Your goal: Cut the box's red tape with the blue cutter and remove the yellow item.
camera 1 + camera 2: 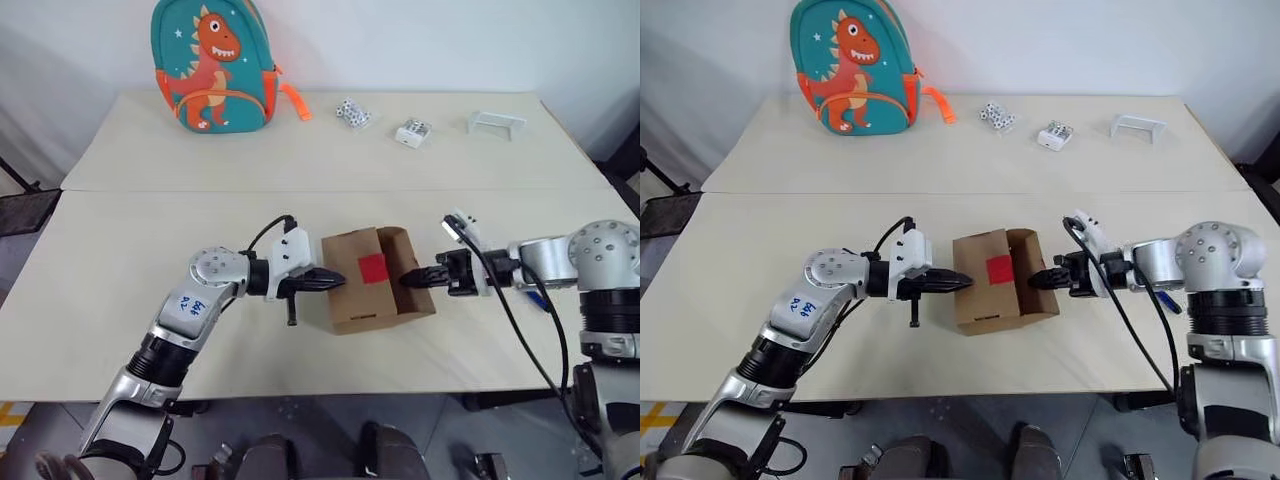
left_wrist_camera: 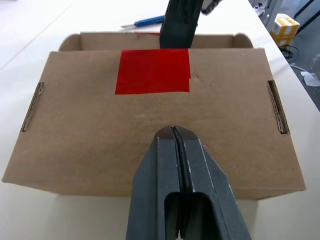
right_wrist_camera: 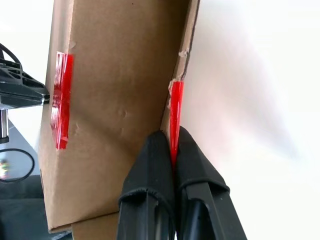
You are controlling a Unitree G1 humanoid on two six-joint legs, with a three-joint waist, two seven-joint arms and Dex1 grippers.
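Scene: I stand over a pale table (image 1: 150,250) with the box (image 1: 355,300) set between my two arms, near the front edge.
Left claw (image 1: 335,282): clenched with nothing between its fingers, tips pressed against the box's lid on the side facing my left arm.
Right claw (image 1: 412,279): clenched on the lid's front flap (image 3: 172,120), fingers (image 3: 150,165) pinching the cardboard edge where a torn strip of red runs along it.
The box: brown cardboard, lid partly raised on my right side, the flap standing up in front of my right claw.
The red tape (image 1: 373,268): a bright square on the lid, seen large from the left wrist (image 2: 154,71); its edge looks split where the lid meets the flap.
The blue cutter (image 2: 143,22): lying flat on the table beyond the box in my left wrist view, behind my right arm, well apart from both claws.
In the way: the raised flap and lid screen the box's inside, so I cannot tell what lies in it.
Far edge: a teal dinosaur backpack (image 1: 212,65) upright against the wall, a cluster of dice (image 1: 352,113), a small white block (image 1: 413,133) and a white frame (image 1: 496,124), all well apart from the box.
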